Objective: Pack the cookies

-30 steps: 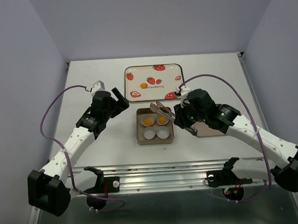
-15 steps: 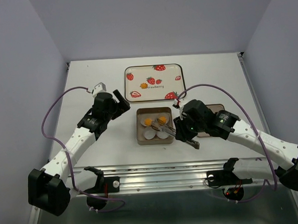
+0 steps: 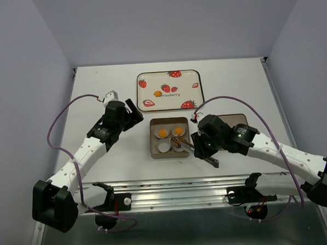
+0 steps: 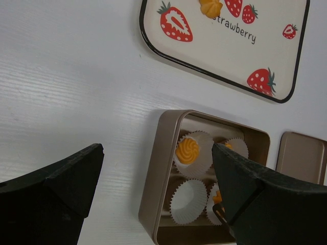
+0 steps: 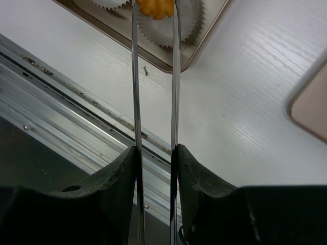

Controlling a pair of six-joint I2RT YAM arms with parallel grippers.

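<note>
– Top external view, starting at the left: what is there?
– The left tool (image 3: pixel 132 109), fingers wide apart and holding nothing, hangs above the white surface (image 3: pixel 96 87), just left of a square tin (image 3: pixel 151 140).
– And what is being packed?
– One cookie (image 3: pixel 158 93) lies on the strawberry tray (image 3: pixel 141 88), beyond the tin. Two cookies (image 3: pixel 162 133) sit in the tin's far row. The near left cup (image 4: pixel 188 201) is empty. The fourth cookie (image 5: pixel 155 7) is at the near right cup (image 5: pixel 191 23), pinched in the tips of metal tongs (image 5: pixel 134 76).
– Who holds the tongs?
– The right tool (image 5: pixel 155 149), clamped on their handle end. Their long axis runs from that tool up and leftward to the tin, so the cookie lies straight ahead of it, over the cup. Whether it touches the paper, I cannot tell.
– What does the next move turn on?
– Probably only on letting go: the cookie seems lined up with its cup, and the right arm is much the nearer.
</note>
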